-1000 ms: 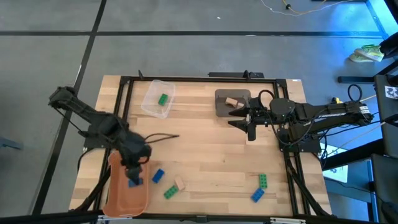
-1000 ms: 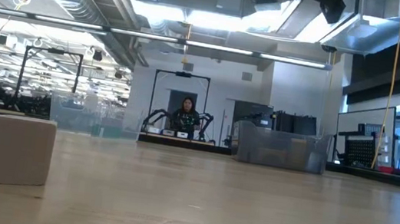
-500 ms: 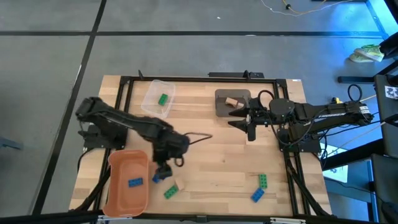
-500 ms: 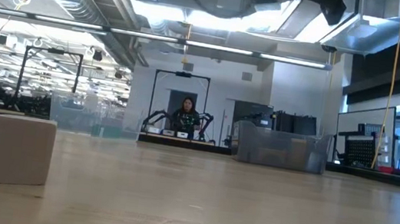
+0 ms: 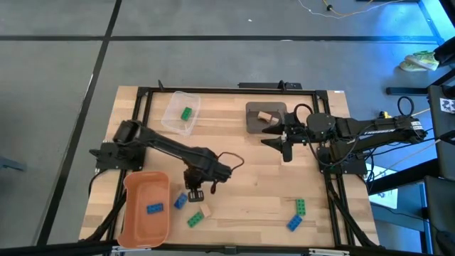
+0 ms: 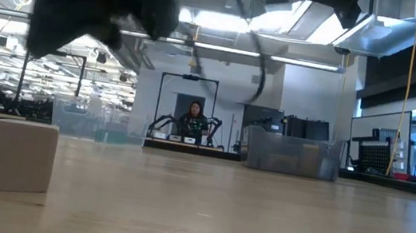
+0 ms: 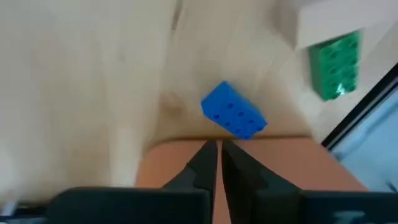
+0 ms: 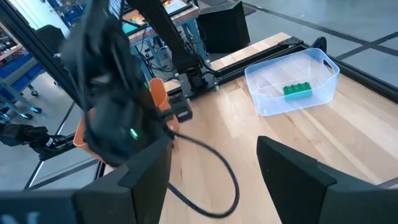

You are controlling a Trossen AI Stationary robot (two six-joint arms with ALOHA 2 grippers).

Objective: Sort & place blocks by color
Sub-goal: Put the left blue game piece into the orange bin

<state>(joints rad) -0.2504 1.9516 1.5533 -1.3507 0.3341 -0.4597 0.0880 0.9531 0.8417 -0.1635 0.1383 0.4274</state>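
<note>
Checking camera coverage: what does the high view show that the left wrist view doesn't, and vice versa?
High view only: the orange bin's inside with a blue block in it, the clear bin holding a green block, the grey bin with a tan block, a green and blue pair near the front right, and the right gripper.

Left wrist view only: the left gripper shut and empty, close up.

Both: the loose blue block, a green block and a tan block beside the orange bin.

The high view looks straight down on the whole table (image 5: 242, 153). The low view sits at tabletop height, facing level into the room. The left wrist view looks close down at the wood. The right wrist view faces across the table; it shares the clear bin (image 8: 292, 81) with the high view's upper left.
</note>
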